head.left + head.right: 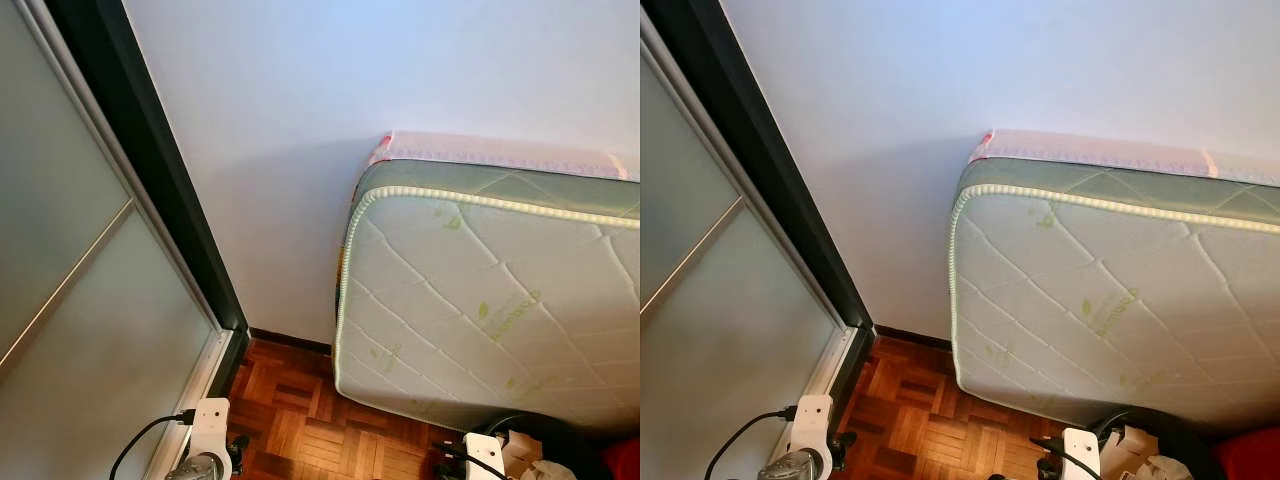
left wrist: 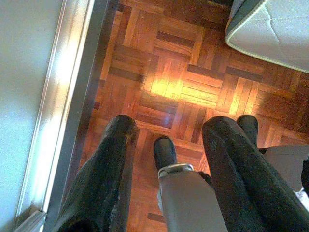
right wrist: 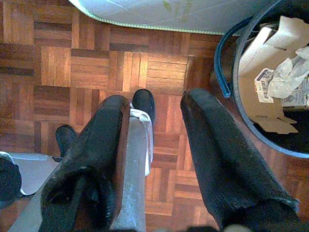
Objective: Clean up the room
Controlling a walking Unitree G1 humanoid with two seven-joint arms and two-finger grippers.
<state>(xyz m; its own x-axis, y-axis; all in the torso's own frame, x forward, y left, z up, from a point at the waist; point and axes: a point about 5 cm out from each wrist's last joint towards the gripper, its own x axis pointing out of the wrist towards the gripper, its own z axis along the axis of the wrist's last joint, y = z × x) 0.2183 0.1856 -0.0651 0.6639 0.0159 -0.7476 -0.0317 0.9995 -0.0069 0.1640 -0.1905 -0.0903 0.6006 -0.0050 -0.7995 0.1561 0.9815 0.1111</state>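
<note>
Both grippers are hanging low with nothing in them, so this is looking like a stretch between pick-ups: the robot is standing in the corner of the room, facing the wall, and nothing is being carried or reached for. Its left gripper [image 2: 164, 145] is pointing down at the parquet floor [image 2: 178, 87], its fingers spread apart and empty, with the sliding door's track [image 2: 58, 96] running just off to one side of them and the corner of the mattress [image 1: 480, 300] lying ahead and to the other side. Its right gripper [image 3: 154, 130] is likewise pointing down with its fingers parted and empty, and the black bin [image 3: 251, 116], already holding cardboard and crumpled paper [image 3: 285, 72], is sitting just beside its outer finger, well within reach. No loose litter is showing near either gripper, so I judge the next move is calling for a turn or a look around to find something to tidy
</note>
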